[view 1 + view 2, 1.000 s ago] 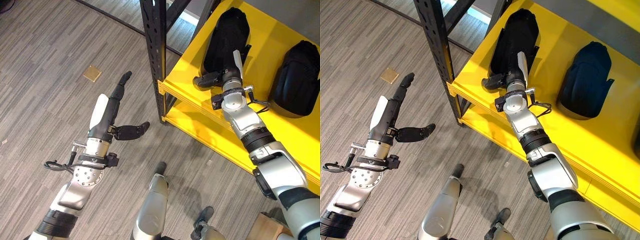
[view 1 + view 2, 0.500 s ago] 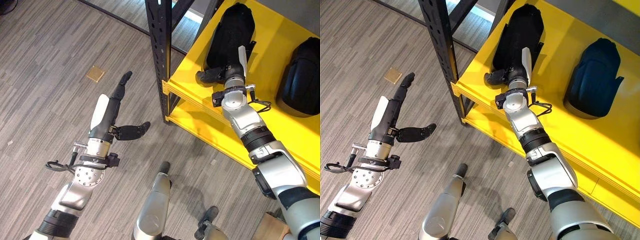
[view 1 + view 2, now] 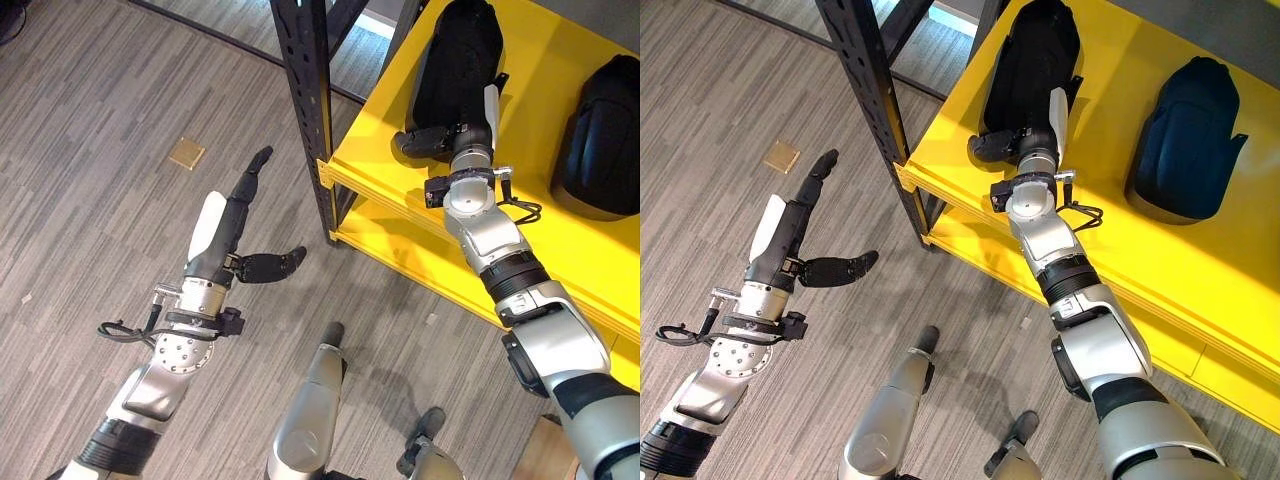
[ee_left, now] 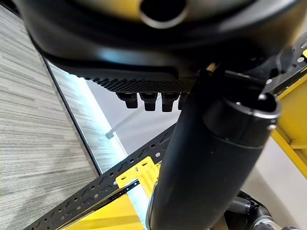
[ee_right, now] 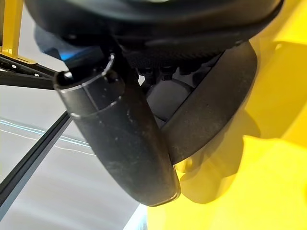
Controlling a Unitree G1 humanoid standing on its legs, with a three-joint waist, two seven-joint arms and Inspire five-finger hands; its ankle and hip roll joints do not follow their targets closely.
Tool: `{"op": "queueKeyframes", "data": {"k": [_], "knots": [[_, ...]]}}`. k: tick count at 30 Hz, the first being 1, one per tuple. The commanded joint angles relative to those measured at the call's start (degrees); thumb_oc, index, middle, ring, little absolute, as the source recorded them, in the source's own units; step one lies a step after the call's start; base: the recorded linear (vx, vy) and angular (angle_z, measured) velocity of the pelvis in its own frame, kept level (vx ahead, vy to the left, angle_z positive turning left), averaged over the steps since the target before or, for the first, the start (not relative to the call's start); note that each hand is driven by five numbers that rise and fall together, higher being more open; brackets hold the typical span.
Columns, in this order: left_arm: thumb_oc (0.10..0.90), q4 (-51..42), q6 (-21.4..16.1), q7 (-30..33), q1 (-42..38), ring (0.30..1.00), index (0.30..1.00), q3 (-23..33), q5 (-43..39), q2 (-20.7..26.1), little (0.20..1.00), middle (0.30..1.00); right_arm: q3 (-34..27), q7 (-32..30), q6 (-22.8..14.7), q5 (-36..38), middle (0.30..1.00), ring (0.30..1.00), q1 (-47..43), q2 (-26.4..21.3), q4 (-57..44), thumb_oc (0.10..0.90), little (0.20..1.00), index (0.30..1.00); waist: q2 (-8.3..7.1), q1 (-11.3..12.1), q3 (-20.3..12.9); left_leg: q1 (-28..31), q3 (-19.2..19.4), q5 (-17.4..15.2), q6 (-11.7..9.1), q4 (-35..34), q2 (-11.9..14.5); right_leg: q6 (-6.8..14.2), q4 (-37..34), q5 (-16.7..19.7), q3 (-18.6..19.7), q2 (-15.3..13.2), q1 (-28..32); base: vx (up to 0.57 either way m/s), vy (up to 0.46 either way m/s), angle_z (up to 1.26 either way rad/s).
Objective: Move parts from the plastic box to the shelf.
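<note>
A long black part (image 3: 455, 50) lies on the yellow shelf (image 3: 400, 230), near its left front corner. My right hand (image 3: 487, 110) rests on the part's near end, fingers straight along it and thumb (image 3: 420, 140) sticking out beside it. In the right wrist view the part's dark rim (image 5: 216, 105) sits between the thumb (image 5: 124, 139) and the palm. My left hand (image 3: 225, 230) hovers over the floor left of the shelf, open, with nothing in it.
A second black part (image 3: 605, 140) lies further right on the shelf. A black perforated upright (image 3: 300, 90) stands at the shelf's left corner, between my hands. A small brass plate (image 3: 187, 153) is set in the grey plank floor.
My right hand has turned a little to the right, still about as far along the part. The view has shifted slightly. The left hand keeps its pose.
</note>
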Motion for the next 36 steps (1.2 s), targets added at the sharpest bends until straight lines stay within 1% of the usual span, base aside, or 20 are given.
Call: {"op": "queueKeyframes", "data": {"k": [1, 7, 10, 14, 15, 20, 27, 30, 31, 32, 34, 36], "knots": [[0.9, -6.49, -4.17, 3.16, -3.84, 1.0, 1.0, 1.17, -0.08, -1.11, 1.0, 1.0, -0.17, -0.82, -3.81, 0.75, 1.0, 1.0, -4.7, -1.49, -5.51, 0.9, 1.0, 1.0, 1.4, -0.27, -1.6, -0.23, 1.41, 0.03, -1.11, -1.57, 3.55, -2.21, 4.55, -1.4, 1.54, -0.95, 3.45, 0.01, 0.031, -0.01], [0.9, -6.56, -3.81, 2.9, -3.91, 1.0, 1.0, 0.9, -0.38, -1.14, 1.0, 1.0, 0.4, -0.42, -3.88, 1.03, 1.0, 1.0, -5.1, -1.39, -5.39, 0.9, 1.0, 1.0, 1.76, -0.29, -1.37, -0.37, 1.61, -0.29, -0.86, -1.13, 3.24, -2.2, 4.97, -1.15, 1.54, -1.45, 2.94, 0.01, 0.019, -0.01], [0.9, -6.84, -3.89, 2.89, -3.59, 1.0, 1.0, 0.88, 0.01, -0.95, 1.0, 1.0, 0.44, 0.44, -4.55, 0.82, 1.0, 1.0, -5.28, -1.56, -5.42, 0.9, 1.0, 1.0, 1.88, -0.07, -1.3, -0.45, 1.6, -0.32, -0.7, -1.03, 2.97, -2.17, 4.86, -0.74, 1.29, -1.68, 2.96, 0.03, 0.041, 0.01], [0.9, -6.56, -3.83, 3.21, -3.6, 1.0, 1.0, 0.73, -0.02, -0.91, 1.0, 1.0, 0.84, -0.09, -4.14, 1.04, 1.0, 1.0, -6.01, -1.32, -5.68, 0.9, 1.0, 1.0, 2.02, 0.11, -1.23, -0.6, 1.72, -0.32, -0.5, -0.98, 2.66, -2.12, 4.78, -0.22, 1.18, -1.99, 2.71, 0.01, 0.043, 0.04], [0.9, -6.6, -3.86, 2.77, -3.56, 1.0, 1.0, 0.86, -0.14, -0.75, 1.0, 1.0, 0.95, -0.79, -4.61, 1.0, 1.0, 1.0, -6.07, -1.3, -5.91, 0.9, 1.0, 1.0, 1.94, 0.28, -1.19, -0.62, 1.74, -0.28, -0.46, -1.02, 2.52, -2.11, 4.79, 0.06, 0.95, -2.16, 2.81, 0.0, 0.0, 0.0], [0.9, -6.67, -4.41, 1.53, -3.24, 1.0, 1.0, 0.94, -0.44, -0.59, 1.0, 1.0, 0.81, -1.43, -4.72, 1.19, 1.0, 1.0, -6.03, -1.29, -6.19, 0.9, 1.0, 1.0, 1.83, 0.46, -1.18, -0.77, 1.86, -0.4, -0.32, -0.73, 2.49, -2.14, 4.87, 0.17, 0.76, -2.17, 2.88, 0.0, -0.002, 0.01], [0.9, -6.7, -4.63, 1.83, -3.01, 1.0, 1.0, 0.82, -1.7, -0.47, 1.0, 1.0, 0.66, -1.65, -5.0, 0.27, 1.0, 1.0, -6.42, -1.43, -5.4, 0.9, 1.0, 1.0, 2.13, 0.56, -1.07, -0.75, 1.66, -0.55, -0.05, -0.51, 2.17, -2.14, 5.55, 0.2, 0.91, -2.37, 2.42, 0.0, 0.0, 0.0], [0.9, -6.83, -4.62, 1.13, -2.88, 1.0, 1.0, 0.95, -2.6, -0.53, 1.0, 1.0, 0.57, -1.98, -4.89, -1.05, 1.0, 1.0, -6.25, -1.5, -5.81, 0.9, 1.0, 1.0, 2.06, 0.55, -1.0, -0.86, 1.61, -0.43, -0.13, -0.55, 2.21, -2.2, 5.73, 0.08, 1.06, -2.27, 2.38, 0.0, 0.0, 0.0], [0.9, -6.84, -4.35, 0.27, -2.61, 1.0, 1.0, 0.85, -4.31, -0.71, 1.0, 1.0, 0.87, -3.35, -4.44, -2.81, 1.0, 1.0, -6.27, -1.89, -6.33, 0.9, 1.0, 1.0, 1.95, 0.58, -0.95, -0.83, 1.52, -0.29, -0.24, -0.76, 2.33, -2.26, 5.56, -0.02, 1.12, -2.11, 2.62, 0.0, 0.0, 0.0], [0.9, -6.85, -4.44, 0.08, -2.57, 1.0, 1.0, 0.88, -4.5, -0.67, 1.0, 1.0, 0.8, -3.41, -4.18, -3.52, 1.0, 1.0, -6.26, -2.01, -6.5, 0.9, 1.0, 1.0, 1.92, 0.56, -0.92, -0.83, 1.47, -0.28, -0.27, -0.78, 2.34, -2.22, 5.52, -0.05, 1.12, -2.05, 2.66, 0.0, 0.0, 0.0], [0.9, -6.79, -5.36, 1.08, -2.37, 1.0, 1.0, 0.8, -2.54, -0.74, 1.0, 1.0, 1.01, -4.84, -3.25, -5.26, 1.0, 1.0, -5.98, -2.3, -6.98, 0.9, 1.0, 1.0, 1.81, 0.51, -0.83, -0.79, 1.54, -0.19, -0.22, -0.92, 2.47, -2.21, 5.48, 0.02, 1.16, -1.94, 2.7, 0.0, 0.0, 0.0], [0.9, -7.16, -6.02, 1.14, -2.3, 1.0, 1.0, 0.86, -3.16, -0.75, 1.0, 1.0, 1.09, -5.66, -2.7, -6.95, 1.0, 1.0, -5.96, -3.04, -7.75, 0.9, 1.0, 1.0, 1.67, 0.33, -0.72, -0.76, 1.61, -0.28, -0.24, -0.97, 2.52, -2.21, 5.55, -0.07, 1.32, -1.88, 2.5, 0.0, 0.0, 0.0]]}}
